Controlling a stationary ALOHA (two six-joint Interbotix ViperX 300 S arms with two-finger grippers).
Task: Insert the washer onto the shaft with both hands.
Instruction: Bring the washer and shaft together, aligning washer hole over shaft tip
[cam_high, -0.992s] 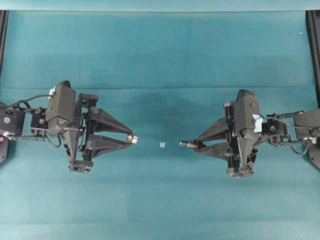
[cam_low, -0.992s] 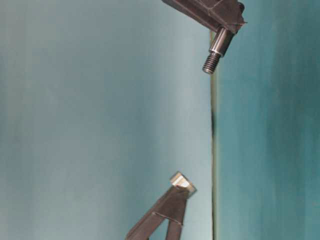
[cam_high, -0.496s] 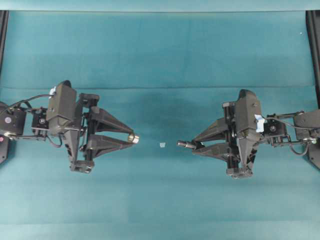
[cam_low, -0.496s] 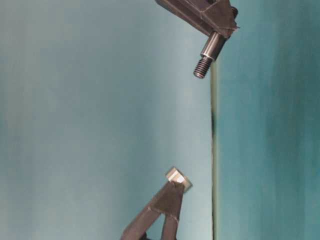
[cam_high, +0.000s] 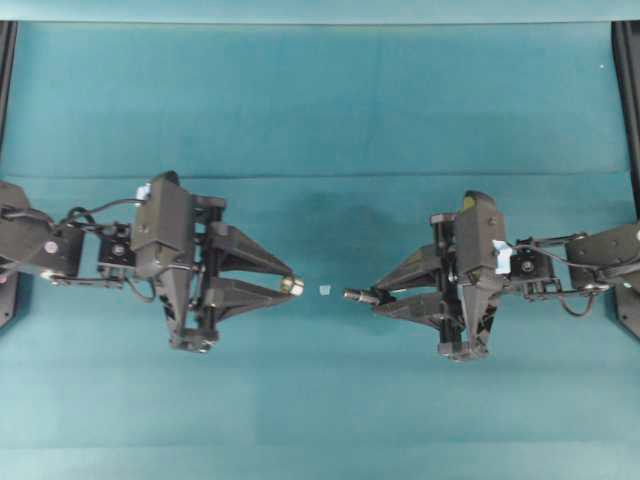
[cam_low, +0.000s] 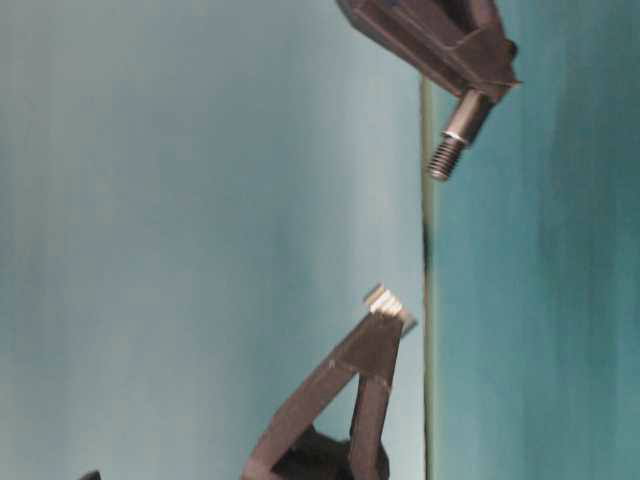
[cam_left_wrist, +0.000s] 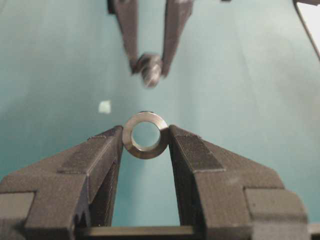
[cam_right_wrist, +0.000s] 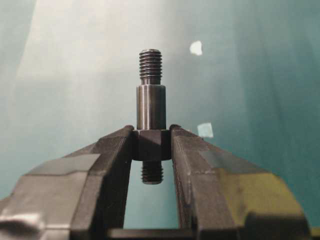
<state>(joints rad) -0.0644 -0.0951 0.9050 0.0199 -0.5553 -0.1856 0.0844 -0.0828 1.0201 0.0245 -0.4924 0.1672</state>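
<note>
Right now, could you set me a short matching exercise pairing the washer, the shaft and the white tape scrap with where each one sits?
Things:
1. washer
2. shaft
3. white tape scrap

Places:
A. lying on the teal mat between the two grippers
B. pinched between the left gripper fingertips
C. clamped at its collar in the right gripper, threaded end pointing out

Pairs: 1-B, 2-C, 3-A
</note>
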